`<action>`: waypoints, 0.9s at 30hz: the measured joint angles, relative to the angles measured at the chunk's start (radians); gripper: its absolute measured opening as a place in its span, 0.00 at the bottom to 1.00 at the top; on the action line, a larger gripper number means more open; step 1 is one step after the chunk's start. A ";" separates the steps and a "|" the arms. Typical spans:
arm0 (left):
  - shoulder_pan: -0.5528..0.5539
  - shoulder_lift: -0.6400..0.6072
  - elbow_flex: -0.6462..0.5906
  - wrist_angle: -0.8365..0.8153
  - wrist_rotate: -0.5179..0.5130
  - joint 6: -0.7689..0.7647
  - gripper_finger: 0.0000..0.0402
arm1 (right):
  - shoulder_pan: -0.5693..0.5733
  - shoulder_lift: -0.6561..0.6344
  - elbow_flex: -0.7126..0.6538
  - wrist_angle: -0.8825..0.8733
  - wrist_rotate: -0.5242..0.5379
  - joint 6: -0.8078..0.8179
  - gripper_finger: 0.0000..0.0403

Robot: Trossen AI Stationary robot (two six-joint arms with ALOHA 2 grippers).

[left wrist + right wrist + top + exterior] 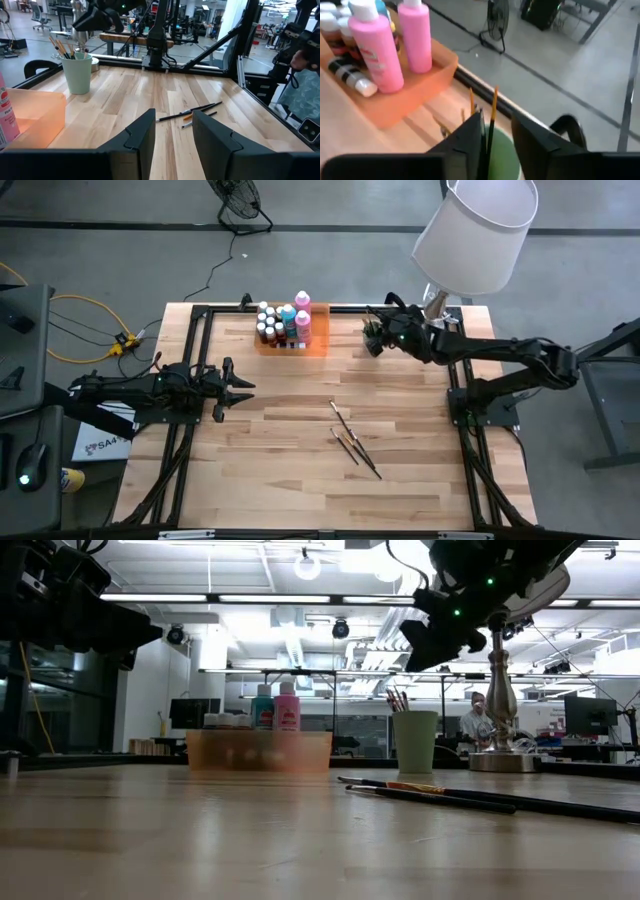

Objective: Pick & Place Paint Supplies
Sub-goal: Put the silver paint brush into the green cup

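Between the right gripper's [495,137] parted jaws a brush [491,125] stands in the green cup [502,155] directly below, apparently just let go; left gripper [172,137] waits, jaws apart and empty, remaining brushes [192,112] lying ahead.

Right gripper [496,134] above green cup [502,155], fingers [467,137] apart. Brush [491,117] upright between them, against one finger, tip down in cup; whether gripped or loose, cannot tell. More brush handles [471,102] stand in cup. Beside it, orange tray [415,92] holding two tall pink bottles [375,47] and smaller capped ones [352,80]. Beyond table edge: fan [499,22] on grey floor.
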 joint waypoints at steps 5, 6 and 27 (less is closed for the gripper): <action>0.000 0.000 0.000 0.000 0.000 0.000 0.31 | 0.000 -0.034 0.000 -0.085 -0.028 0.056 0.38; 0.000 0.000 0.000 0.000 0.000 0.000 0.31 | 0.001 -0.046 0.000 -0.107 -0.042 0.069 0.40; 0.000 0.000 0.000 0.000 0.000 0.000 0.31 | 0.320 -0.186 0.000 -0.283 -0.257 0.286 0.40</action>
